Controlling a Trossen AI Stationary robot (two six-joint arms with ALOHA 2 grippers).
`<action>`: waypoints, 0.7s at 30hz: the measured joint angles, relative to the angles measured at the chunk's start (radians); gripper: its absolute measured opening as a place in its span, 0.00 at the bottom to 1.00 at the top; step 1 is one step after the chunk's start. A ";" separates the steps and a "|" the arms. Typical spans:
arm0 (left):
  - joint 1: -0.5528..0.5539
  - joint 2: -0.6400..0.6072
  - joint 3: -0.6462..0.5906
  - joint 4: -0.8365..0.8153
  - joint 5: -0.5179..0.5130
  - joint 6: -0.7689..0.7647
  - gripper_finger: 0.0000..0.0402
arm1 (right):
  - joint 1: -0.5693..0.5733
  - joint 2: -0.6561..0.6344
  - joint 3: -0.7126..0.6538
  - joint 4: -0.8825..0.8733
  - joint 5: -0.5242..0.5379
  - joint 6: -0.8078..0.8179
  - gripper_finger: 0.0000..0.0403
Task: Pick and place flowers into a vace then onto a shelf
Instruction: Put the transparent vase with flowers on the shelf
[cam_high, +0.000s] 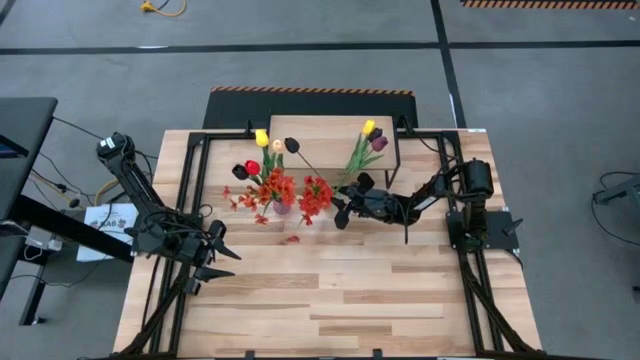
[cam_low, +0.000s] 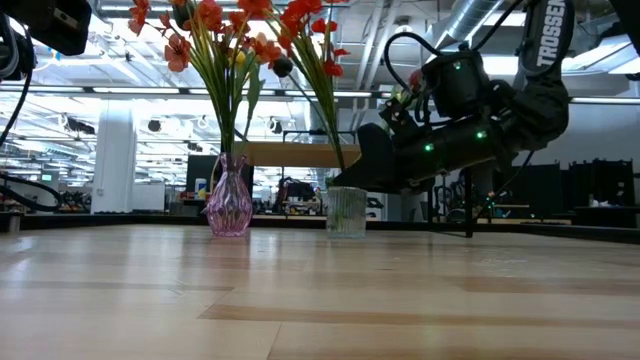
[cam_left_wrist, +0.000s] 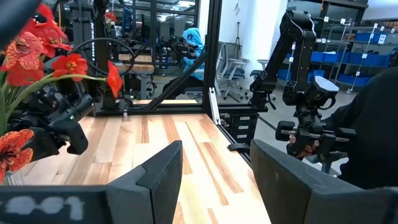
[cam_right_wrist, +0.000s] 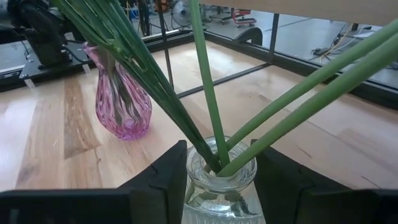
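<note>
**Desk:** Right gripper (cam_right_wrist: 214, 180) — how was it pictured?

**Caption:** It was shown low over the table with its two fingers (cam_right_wrist: 163, 180) set either side of the clear glass vase (cam_right_wrist: 221, 186). The jaws were parted about to the vase's width, pads at or very near the glass. Whether a firm grip had been taken could not be told.

**Desk:** And around it?

**Caption:** Several flowers (cam_high: 366, 140) were seen already standing in that vase, their green stems splaying upward. A pink glass vase (cam_low: 229, 200) with orange-red sprays (cam_high: 275, 188) was placed just beside it. The shelf (cam_high: 330, 135) was seen behind both vases, at the far edge of the table (cam_high: 330, 300), with its top seemingly bare. One red bloom (cam_high: 292, 238) was seen hanging out over the boards.

**Desk:** The other arm?

**Caption:** The left gripper (cam_high: 215, 262) was held apart from the vases near the table's left side, jaws open and nothing between them.

**Desk:** Which step was that judged to be?

**Caption:** The filling was judged done, and the grasp for the move to the shelf was judged to be in hand. A secure close on the glass was called for next, then a level lift clear of the pink vase. The tall stems would need to be kept from catching the shelf's edge.
</note>
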 joint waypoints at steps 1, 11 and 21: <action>0.000 0.000 0.000 0.000 0.000 0.000 0.44 | 0.002 0.000 0.000 0.000 0.000 0.000 0.35; 0.000 0.000 0.000 0.000 0.000 0.000 0.44 | 0.002 0.000 0.000 -0.001 -0.004 0.005 0.35; 0.000 0.000 0.000 0.000 0.000 0.000 0.44 | 0.015 0.000 0.000 -0.002 -0.001 0.010 0.35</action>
